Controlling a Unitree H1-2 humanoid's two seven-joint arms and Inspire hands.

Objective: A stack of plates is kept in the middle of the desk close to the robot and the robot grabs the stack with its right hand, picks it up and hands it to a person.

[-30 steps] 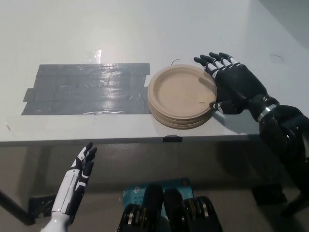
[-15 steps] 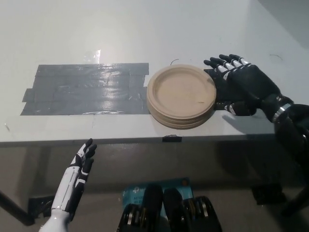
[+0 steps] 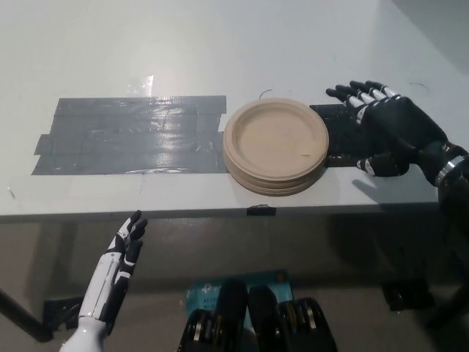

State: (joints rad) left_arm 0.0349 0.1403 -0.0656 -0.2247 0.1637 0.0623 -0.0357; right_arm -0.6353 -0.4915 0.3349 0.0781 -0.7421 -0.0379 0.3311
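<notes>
Tan plate stack [image 3: 275,146] lay untouched, just left of our black right hand [image 3: 392,128].
Our right hand hovered spread, holding nothing, apart from the stack; our white left hand [image 3: 126,243] rested spread below the desk edge [image 3: 146,207].

The right robot hand [image 3: 392,132] is glossy black with pale, whitish segments along its fingers [image 3: 364,95] and a silver ring at the wrist. The left robot hand [image 3: 126,242] is white on a slim white forearm, with black patches across its fingers.
</notes>
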